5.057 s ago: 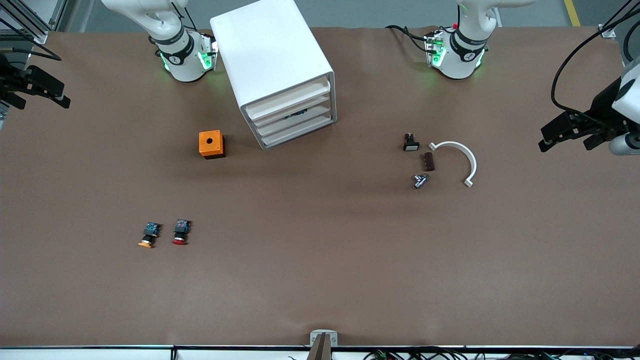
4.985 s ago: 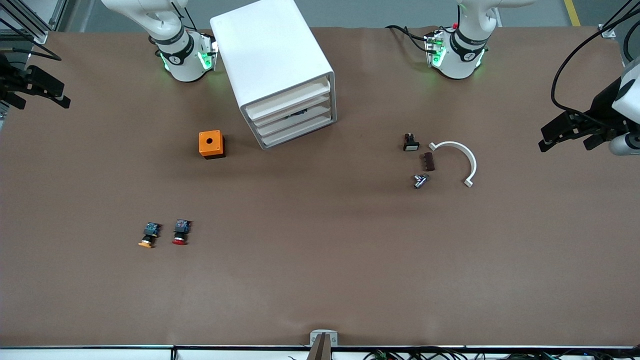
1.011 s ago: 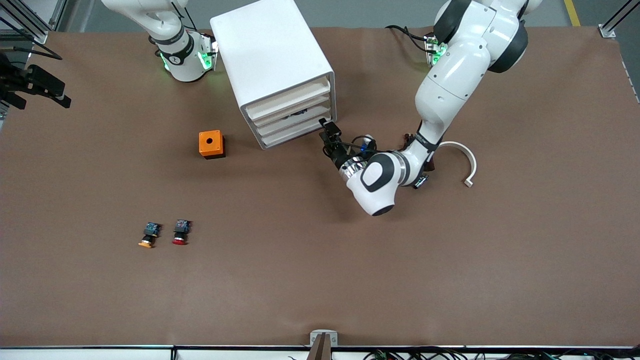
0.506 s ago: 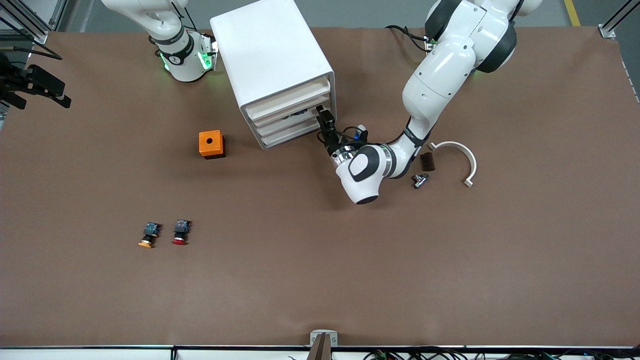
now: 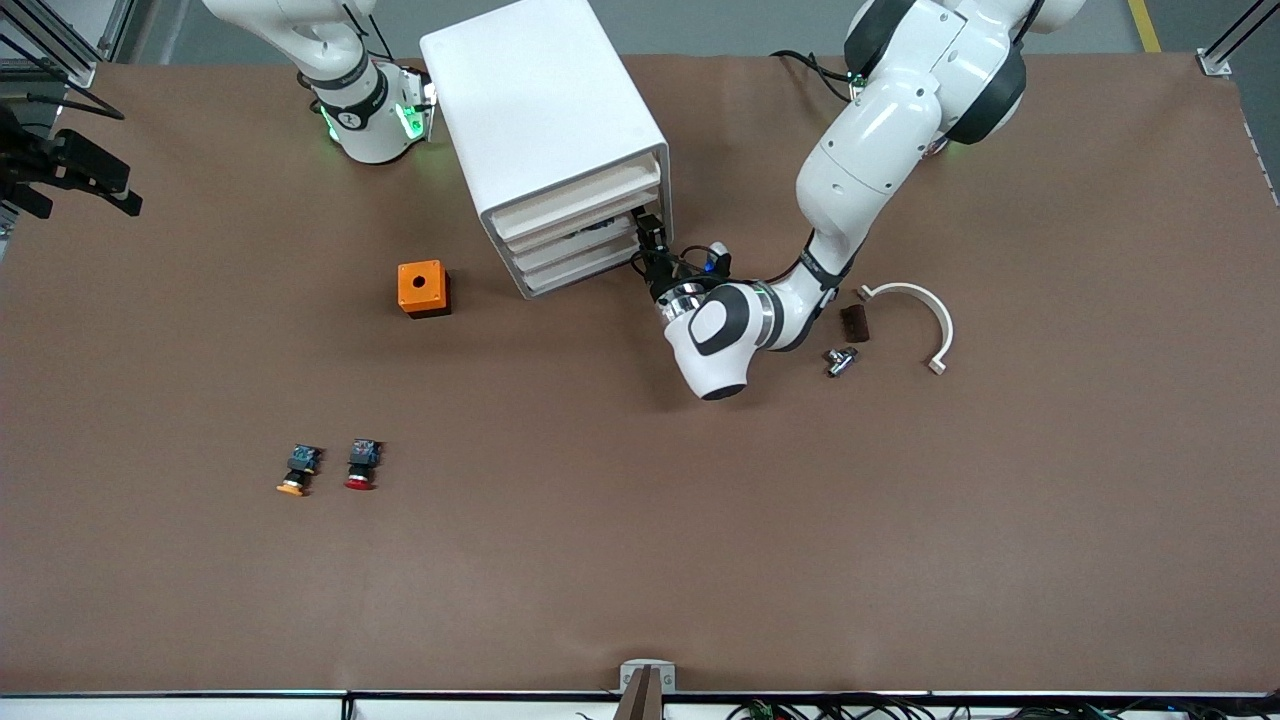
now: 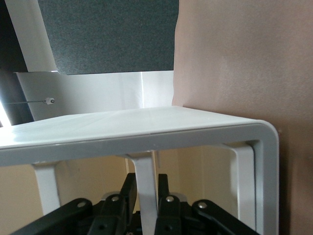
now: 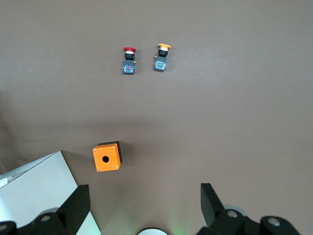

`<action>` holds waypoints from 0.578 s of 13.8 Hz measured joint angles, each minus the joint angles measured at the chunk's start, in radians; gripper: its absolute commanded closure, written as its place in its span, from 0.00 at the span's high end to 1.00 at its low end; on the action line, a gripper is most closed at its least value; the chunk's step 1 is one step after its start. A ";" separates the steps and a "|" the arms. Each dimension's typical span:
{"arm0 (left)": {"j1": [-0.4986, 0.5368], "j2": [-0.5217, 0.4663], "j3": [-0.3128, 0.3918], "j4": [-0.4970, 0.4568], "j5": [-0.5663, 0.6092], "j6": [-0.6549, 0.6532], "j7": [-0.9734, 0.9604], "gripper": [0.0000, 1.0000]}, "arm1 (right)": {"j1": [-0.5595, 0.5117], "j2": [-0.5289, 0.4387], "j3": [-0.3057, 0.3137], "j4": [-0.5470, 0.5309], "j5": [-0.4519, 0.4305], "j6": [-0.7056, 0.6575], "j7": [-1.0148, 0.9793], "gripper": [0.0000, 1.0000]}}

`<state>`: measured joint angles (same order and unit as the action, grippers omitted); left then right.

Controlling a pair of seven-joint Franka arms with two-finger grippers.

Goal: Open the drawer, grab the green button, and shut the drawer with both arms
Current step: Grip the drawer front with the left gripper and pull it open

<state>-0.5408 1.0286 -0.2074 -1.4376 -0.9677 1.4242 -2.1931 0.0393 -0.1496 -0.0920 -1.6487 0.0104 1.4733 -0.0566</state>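
The white cabinet (image 5: pixel 545 130) stands near the robots' bases with four stacked drawers closed. My left gripper (image 5: pixel 648 232) is at the front of a middle drawer (image 5: pixel 590 243), at the end toward the left arm. In the left wrist view its black fingers (image 6: pixel 130 188) press on both sides of a thin white strip of the drawer front (image 6: pixel 145 166), so my left gripper (image 6: pixel 145 180) is shut on it. The button is hidden; only a dark shape (image 5: pixel 598 228) shows between the middle drawers. My right gripper (image 5: pixel 125 195) waits open at the right arm's end of the table, and in its own view the right gripper (image 7: pixel 145 196) holds nothing.
An orange box (image 5: pixel 423 288) sits beside the cabinet. An orange-capped button (image 5: pixel 296 472) and a red-capped one (image 5: pixel 361 465) lie nearer the front camera. Toward the left arm's end lie a white curved piece (image 5: pixel 930 312), a dark brown block (image 5: pixel 855 322) and a small metal part (image 5: pixel 840 360).
The left arm swung in from its end of the table to the cabinet front. In the last second its gripper slid onto the drawer front and its fingers closed on the strip.
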 measured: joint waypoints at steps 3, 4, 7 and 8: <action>-0.005 0.004 0.004 0.000 0.000 0.004 -0.005 0.07 | 0.000 0.000 0.000 0.001 0.000 0.000 0.000 1.00; -0.005 0.005 0.006 0.000 0.000 0.006 -0.017 0.07 | 0.000 0.000 0.000 0.003 0.000 0.001 0.000 1.00; -0.001 0.006 0.010 0.001 0.000 0.004 -0.029 0.08 | 0.000 -0.001 0.000 0.017 0.000 -0.008 0.000 1.00; 0.007 0.006 0.014 0.002 0.000 0.001 -0.030 0.09 | 0.000 -0.001 0.000 0.018 -0.001 -0.011 0.000 1.00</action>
<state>-0.5338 1.0346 -0.1939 -1.4355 -0.9676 1.4253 -2.2234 0.0390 -0.1502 -0.0923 -1.6308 0.0095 1.4621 -0.0566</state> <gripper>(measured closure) 0.903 0.000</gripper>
